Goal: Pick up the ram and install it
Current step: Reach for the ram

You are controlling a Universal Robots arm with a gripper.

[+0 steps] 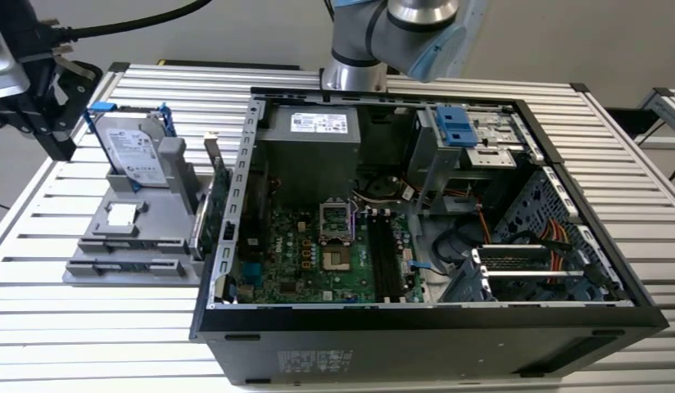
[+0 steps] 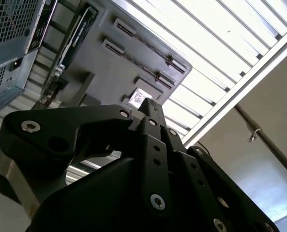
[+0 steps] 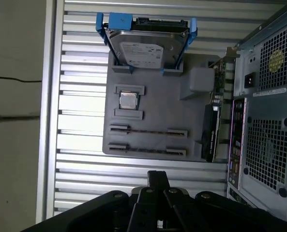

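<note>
Jaws of the gripper point(image 3: 158, 178) are closed together with nothing between them, hovering over the grey tray point(image 1: 92, 274) by the counter point(image 1: 53, 327) edge on the exterior view's left. Cannot tell where the ram is: the tray's two narrow holders point(image 3: 148, 131) show at most a thin dark line. The memory slots point(image 1: 382, 255) in the open case point(image 1: 425, 332) are just dark strips (stick or bare slot, unclear). Pickup is not under way, and install can't be confirmed.

The table point(image 1: 86, 327) was ribbed aluminium slats — glare lay bright on the front ones. Behind it stood a plain pale wall point(image 1: 600, 41); a second slatted table point(image 1: 671, 123) sat at the exterior view's right edge.
</note>
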